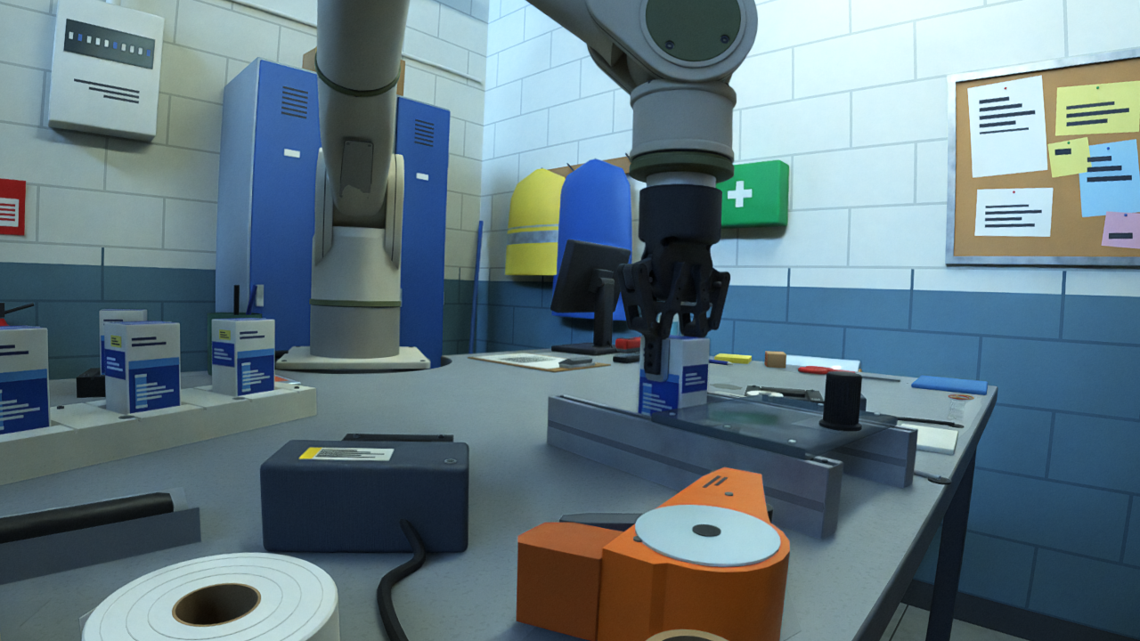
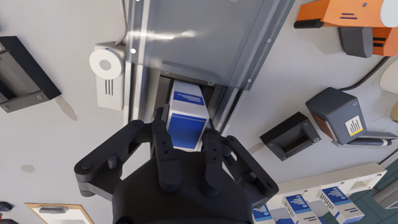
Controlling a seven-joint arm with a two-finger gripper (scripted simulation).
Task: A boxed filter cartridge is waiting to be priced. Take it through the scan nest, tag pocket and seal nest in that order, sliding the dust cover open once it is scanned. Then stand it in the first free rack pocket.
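The white and blue filter cartridge box (image 1: 674, 375) (image 2: 186, 120) is gripped by its top in my gripper (image 1: 674, 339) (image 2: 185, 134), and its lower end sits down in the open pocket of the grey railed fixture (image 1: 717, 446). The box stands upright. The tinted sliding dust cover (image 1: 765, 422) (image 2: 206, 43) with its black knob (image 1: 842, 401) is drawn back to the side of the pocket. The rack (image 1: 151, 414) (image 2: 328, 188) on the table's left holds several like boxes upright in its pockets.
The fixture's rails (image 2: 134, 71) flank the box closely. An orange tape dispenser (image 1: 662, 558) and a dark scanner block (image 1: 363, 494) (image 2: 337, 114) sit in front. A black nest (image 2: 290, 135), another black nest (image 2: 23, 77), a white sensor (image 2: 107, 74) and a label roll (image 1: 215, 602) lie around.
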